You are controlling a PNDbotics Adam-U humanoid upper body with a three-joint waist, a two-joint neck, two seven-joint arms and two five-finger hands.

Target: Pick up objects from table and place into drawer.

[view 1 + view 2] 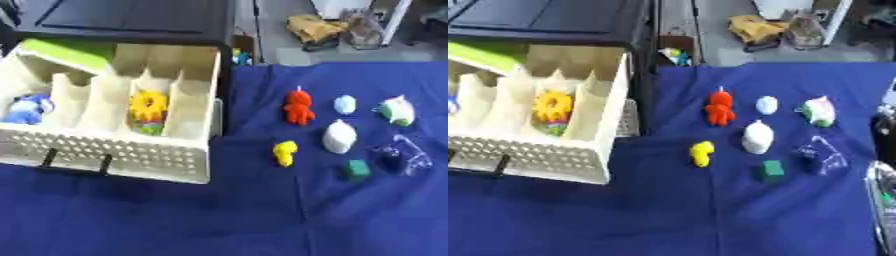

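The cream drawer [122, 155] stands pulled out at the left, split by upright dividers. A blue and white toy [26, 109] lies in its left compartment and a yellow gear-shaped toy [149, 105] in a middle one. On the blue cloth to the right lie a red figure [298, 107], a pale blue egg [345, 104], a white and green toy [396, 111], a white rounded piece [339, 136], a yellow toy [284, 152], a green cube [355, 169] and a dark blue and clear piece [398, 157]. A black part of my right hand [885, 127] shows at the right edge, beside that clear piece. The left hand is out of view.
A dark cabinet [131, 20] sits above the drawer. Past the table's far edge, a yellow thing [317, 29] and bags lie on the floor. My right arm's silver forearm [880, 200] runs along the right edge. Blue cloth [219, 220] covers the table's front.
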